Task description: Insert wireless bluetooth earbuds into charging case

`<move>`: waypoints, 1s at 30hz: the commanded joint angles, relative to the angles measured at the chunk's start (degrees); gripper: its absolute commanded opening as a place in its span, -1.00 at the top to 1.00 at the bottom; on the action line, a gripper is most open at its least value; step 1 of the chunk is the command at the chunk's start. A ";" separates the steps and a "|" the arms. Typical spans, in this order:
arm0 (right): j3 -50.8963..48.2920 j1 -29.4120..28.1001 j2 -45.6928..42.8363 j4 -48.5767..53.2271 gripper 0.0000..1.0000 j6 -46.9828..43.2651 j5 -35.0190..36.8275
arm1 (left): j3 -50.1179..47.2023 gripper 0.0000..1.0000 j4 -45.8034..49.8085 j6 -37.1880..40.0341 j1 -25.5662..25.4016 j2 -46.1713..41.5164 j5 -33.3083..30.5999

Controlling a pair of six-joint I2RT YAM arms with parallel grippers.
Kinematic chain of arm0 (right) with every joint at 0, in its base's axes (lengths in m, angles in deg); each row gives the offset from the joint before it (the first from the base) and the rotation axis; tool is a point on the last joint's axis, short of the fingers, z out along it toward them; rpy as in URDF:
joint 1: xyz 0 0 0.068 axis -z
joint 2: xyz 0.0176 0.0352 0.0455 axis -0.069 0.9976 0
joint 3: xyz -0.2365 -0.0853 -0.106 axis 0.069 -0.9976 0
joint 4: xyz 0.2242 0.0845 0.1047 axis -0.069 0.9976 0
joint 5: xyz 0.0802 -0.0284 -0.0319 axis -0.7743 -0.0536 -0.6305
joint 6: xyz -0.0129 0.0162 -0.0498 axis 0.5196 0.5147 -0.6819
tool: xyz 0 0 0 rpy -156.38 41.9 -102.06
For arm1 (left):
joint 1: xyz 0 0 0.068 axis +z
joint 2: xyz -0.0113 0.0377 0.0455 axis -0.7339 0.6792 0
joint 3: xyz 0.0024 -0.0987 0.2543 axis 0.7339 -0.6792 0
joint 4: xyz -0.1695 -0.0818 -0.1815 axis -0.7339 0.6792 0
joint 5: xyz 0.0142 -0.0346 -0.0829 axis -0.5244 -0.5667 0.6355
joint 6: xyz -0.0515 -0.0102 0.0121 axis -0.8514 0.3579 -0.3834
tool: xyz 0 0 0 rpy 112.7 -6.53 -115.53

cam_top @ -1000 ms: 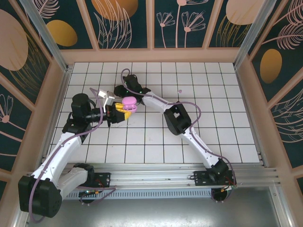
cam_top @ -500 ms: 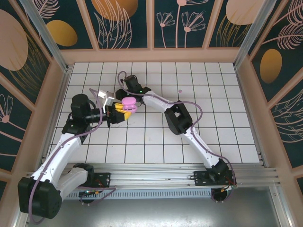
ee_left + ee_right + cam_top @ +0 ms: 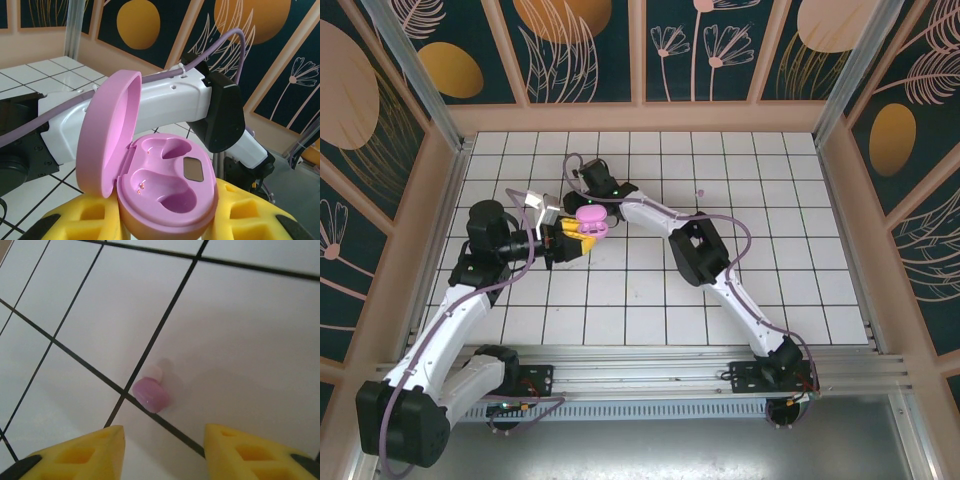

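Widened since a second ago, the right gripper [image 3: 162, 437] hangs with its jaws apart and nothing between them, just beyond the charging case [image 3: 167, 190]. Below it a lilac earbud [image 3: 151, 392] with a pale tip lies on the white tiled counter [image 3: 240, 340], at a crossing of dark grout lines. The left gripper [image 3: 167, 227] clamps the pink charging case between its yellow fingers [image 3: 95, 220], above the counter. The case's lid [image 3: 107, 135] stands hinged up on the left, and both wells inside are empty.
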 commanded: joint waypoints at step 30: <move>8.16 -3.08 10.03 -8.46 0.25 -4.83 -7.70 | -0.16 0.69 0.14 -0.83 0.52 -0.95 0.12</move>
